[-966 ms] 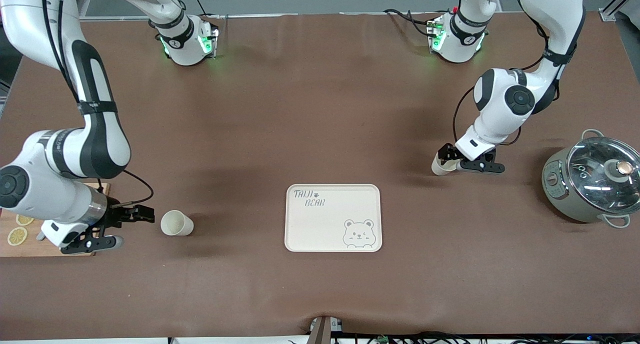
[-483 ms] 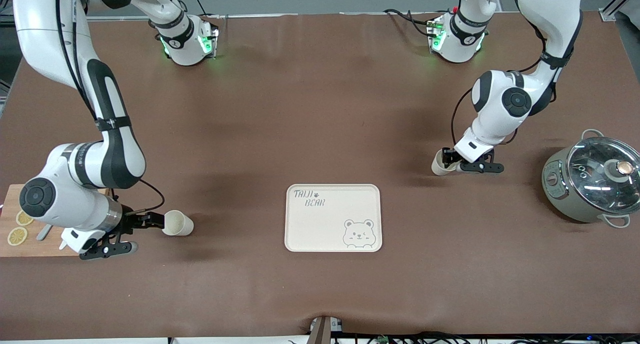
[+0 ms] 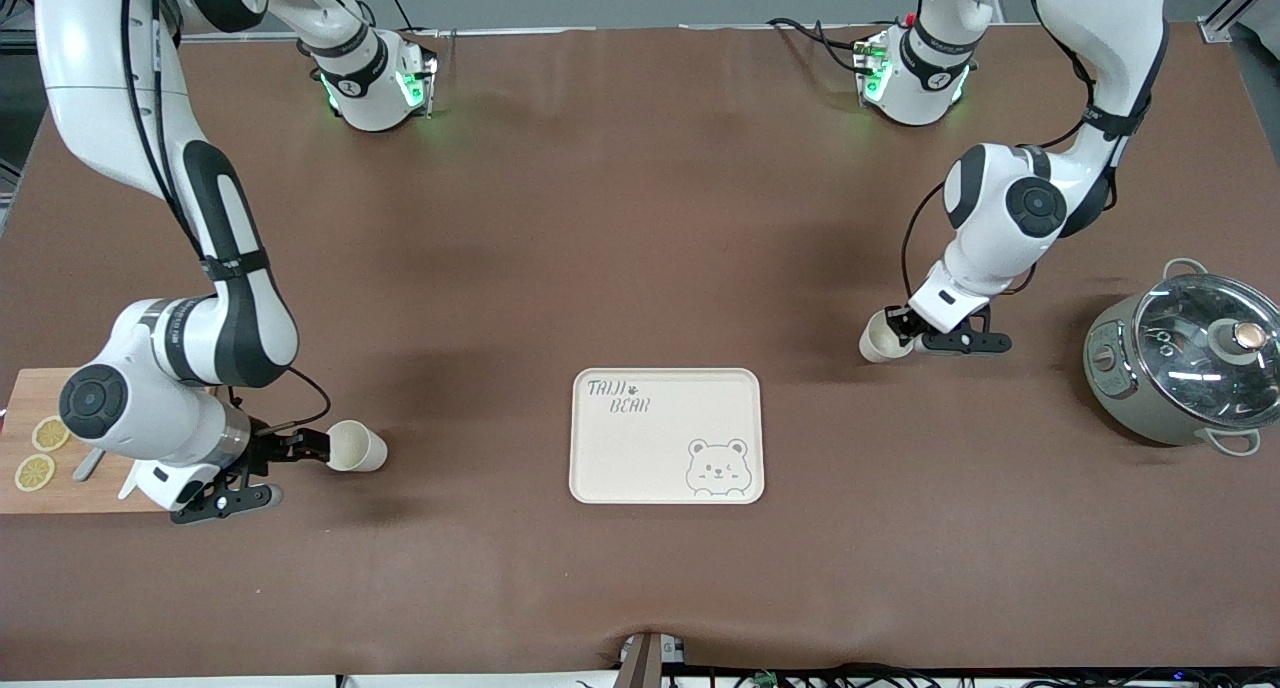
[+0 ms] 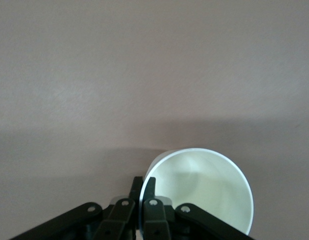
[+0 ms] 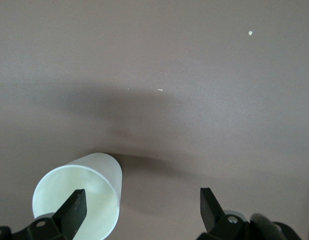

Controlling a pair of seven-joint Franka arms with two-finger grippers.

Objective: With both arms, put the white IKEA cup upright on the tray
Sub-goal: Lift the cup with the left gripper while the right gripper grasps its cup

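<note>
Two white cups show. One cup (image 3: 357, 447) stands upright on the table, beside the tray (image 3: 660, 458), toward the right arm's end. My right gripper (image 3: 312, 450) is open at its mouth. In the right wrist view one of its fingers (image 5: 74, 206) is in front of the cup's mouth (image 5: 84, 192) and the gripper (image 5: 142, 205) gapes wide. My left gripper (image 3: 903, 328) is shut on the rim of the second cup (image 3: 880, 340), low over the table toward the left arm's end. In the left wrist view the jaws (image 4: 143, 187) pinch the cup wall (image 4: 204, 182).
A grey pot with a glass lid (image 3: 1190, 358) stands at the left arm's end. A wooden cutting board (image 3: 30, 493) with lemon slices (image 3: 47, 435) lies at the right arm's end, beside my right arm's wrist.
My right gripper has moved down at the upright cup's mouth. My left gripper has shifted slightly and its cup has tilted.
</note>
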